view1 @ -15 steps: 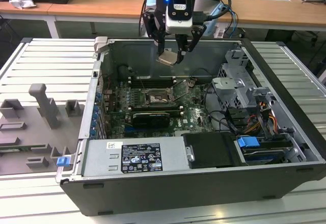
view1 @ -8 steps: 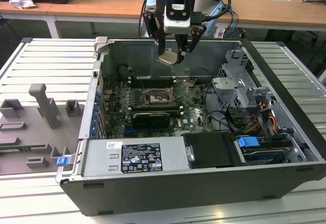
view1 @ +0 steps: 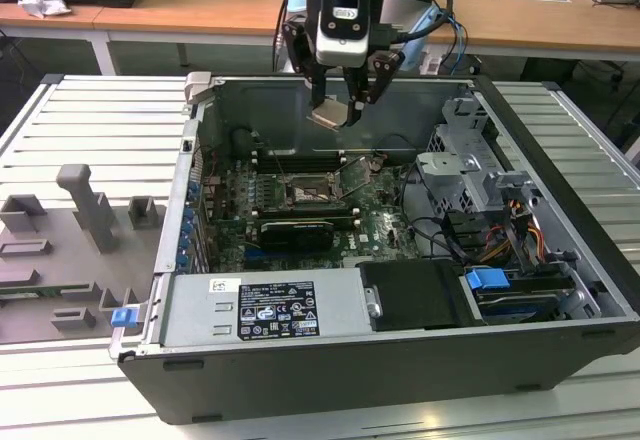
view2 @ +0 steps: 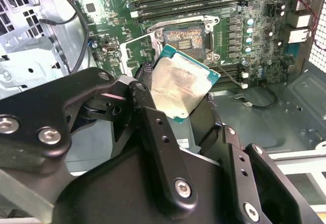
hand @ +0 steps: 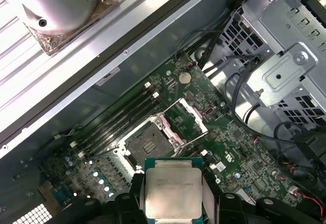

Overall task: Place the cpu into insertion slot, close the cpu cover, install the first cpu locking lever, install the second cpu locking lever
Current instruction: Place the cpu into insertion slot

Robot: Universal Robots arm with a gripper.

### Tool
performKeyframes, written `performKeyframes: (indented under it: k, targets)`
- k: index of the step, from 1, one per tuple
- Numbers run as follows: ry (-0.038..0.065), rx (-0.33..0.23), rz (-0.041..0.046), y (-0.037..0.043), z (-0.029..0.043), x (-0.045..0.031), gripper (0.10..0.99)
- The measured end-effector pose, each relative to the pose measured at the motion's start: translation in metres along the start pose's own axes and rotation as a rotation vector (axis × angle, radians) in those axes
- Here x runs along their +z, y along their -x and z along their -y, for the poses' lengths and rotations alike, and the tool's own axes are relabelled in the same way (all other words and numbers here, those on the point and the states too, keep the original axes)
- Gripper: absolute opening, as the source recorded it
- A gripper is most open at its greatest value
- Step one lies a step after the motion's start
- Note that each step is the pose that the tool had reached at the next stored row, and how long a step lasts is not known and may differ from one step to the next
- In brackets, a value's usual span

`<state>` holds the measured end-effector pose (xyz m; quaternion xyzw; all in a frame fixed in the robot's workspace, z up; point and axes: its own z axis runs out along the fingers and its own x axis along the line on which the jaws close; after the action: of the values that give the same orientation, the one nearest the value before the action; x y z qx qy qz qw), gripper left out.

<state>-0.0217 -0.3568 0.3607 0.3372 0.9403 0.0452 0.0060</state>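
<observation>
My gripper [view1: 335, 112] hangs above the open computer case, shut on the cpu [view1: 330, 114], a flat square chip with a pale metal top. The chip sits tilted between the black fingers in the second wrist view [view2: 179, 85] [hand: 173, 187]. Below it on the green board lies the insertion slot [view1: 305, 192] [view2: 186, 38] [hand: 147, 145], its dark centre bare. The cpu cover [hand: 191, 116] [view2: 133, 51], a thin silver frame, stands swung open beside the slot. The chip is well above the socket and apart from it.
Long black memory slots [view1: 295, 160] run just behind the socket and a black graphics card [view1: 295, 232] lies in front. A metal drive cage [view1: 470, 175] with cables fills the case on the exterior view's right. Grey fixtures [view1: 85, 205] stand on the table outside.
</observation>
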Motion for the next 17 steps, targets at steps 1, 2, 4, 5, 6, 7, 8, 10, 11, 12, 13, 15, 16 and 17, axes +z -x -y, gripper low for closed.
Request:
performKeyframes:
  k: [1,2,4,5,6,7,8,10,11,12,13,15,16,17]
  targets:
    - [0.000,0.005,0.0004,0.0000,0.0000,0.0000,0.537]
    - [0.000,0.010,0.0009,0.0000,0.0000,0.0000,0.537]
    - [0.001,0.024,0.0021,0.0000,0.0000,0.0000,0.537]
    - [0.001,0.029,0.0026,0.0000,0.0000,0.0000,0.537]
    - [0.001,0.036,0.0032,0.0000,0.0000,0.0000,0.537]
    - [0.001,0.041,0.0036,0.0000,0.0000,0.0000,0.537]
    - [0.001,0.052,0.0047,0.0000,0.0000,0.0000,0.537]
    - [0.002,0.074,0.0066,0.0000,0.0000,0.0000,0.537]
    - [0.002,0.080,0.0072,0.0000,0.0000,0.0000,0.537]
    - [0.002,0.086,0.0077,0.0000,0.0000,0.0000,0.537]
    - [0.002,0.092,0.0082,0.0000,0.0000,0.0000,0.537]
    - [0.002,0.103,0.0093,0.0000,0.0000,0.0001,0.537]
    - [0.002,0.109,0.0098,0.0000,0.0000,0.0001,0.537]
    - [0.002,0.120,0.0107,0.0000,0.0000,0.0001,0.537]
